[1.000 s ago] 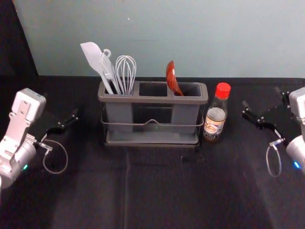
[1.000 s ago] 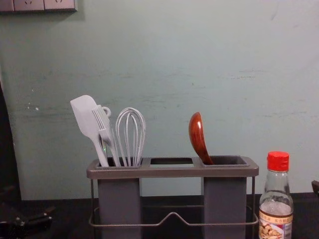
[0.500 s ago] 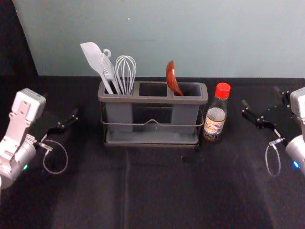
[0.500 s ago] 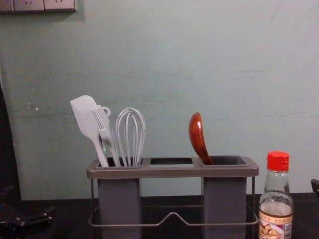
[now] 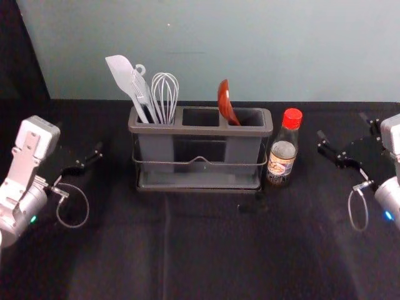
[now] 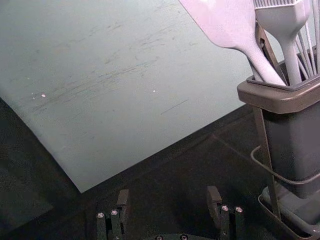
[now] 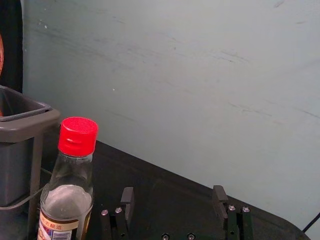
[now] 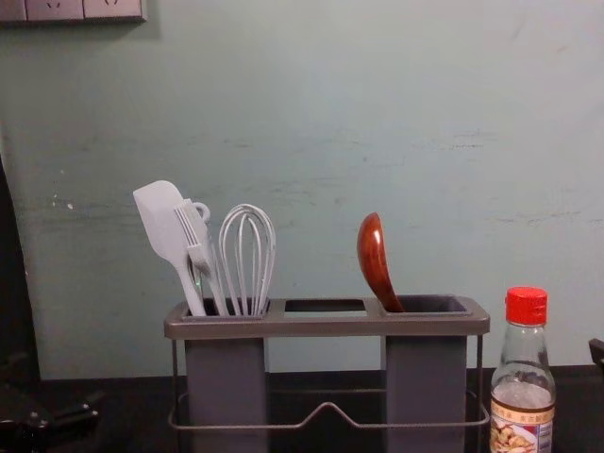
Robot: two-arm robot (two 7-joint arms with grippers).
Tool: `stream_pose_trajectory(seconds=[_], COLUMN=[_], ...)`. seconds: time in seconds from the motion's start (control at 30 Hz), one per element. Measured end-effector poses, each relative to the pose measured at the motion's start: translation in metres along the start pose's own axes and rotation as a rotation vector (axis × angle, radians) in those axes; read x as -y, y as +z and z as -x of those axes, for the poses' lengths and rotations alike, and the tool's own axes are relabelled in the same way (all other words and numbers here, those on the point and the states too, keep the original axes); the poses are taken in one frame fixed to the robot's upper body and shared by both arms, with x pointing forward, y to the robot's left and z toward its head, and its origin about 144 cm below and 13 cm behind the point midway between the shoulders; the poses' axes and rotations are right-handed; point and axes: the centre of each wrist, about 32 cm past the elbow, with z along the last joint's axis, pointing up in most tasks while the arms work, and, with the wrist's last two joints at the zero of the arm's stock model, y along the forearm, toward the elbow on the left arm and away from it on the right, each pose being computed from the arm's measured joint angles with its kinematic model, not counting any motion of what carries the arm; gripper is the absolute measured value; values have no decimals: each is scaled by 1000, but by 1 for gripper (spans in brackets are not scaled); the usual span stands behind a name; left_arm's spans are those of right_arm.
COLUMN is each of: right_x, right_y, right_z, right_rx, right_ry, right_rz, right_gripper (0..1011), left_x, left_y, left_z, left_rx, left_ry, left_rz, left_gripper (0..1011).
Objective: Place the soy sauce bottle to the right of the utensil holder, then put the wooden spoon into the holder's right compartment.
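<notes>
Soy sauce bottle (image 5: 282, 155): clear, labelled (red-capped, too).

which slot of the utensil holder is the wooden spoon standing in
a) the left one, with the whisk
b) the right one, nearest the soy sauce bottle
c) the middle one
b, the wooden spoon leans in the right compartment, on the side where the soy sauce bottle stands.

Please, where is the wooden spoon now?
In the head view, the wooden spoon stands in the right compartment of the utensil holder, on the side nearest the soy sauce bottle.
</notes>
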Motion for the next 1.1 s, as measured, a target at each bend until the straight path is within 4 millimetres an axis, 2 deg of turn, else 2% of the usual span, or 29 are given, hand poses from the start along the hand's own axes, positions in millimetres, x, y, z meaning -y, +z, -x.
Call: stream_pose_trajectory(seconds=[1.1], right_x=[0], right_y=[0], right_z=[0], right_rx=[1], right_ry=[0], right_rz=[1], right_gripper=[1002], left_x=[0], left_y=[0], left_z=[0], left_rx=[0], left_ry=[0], left_rz=[0], left_gripper=[1000])
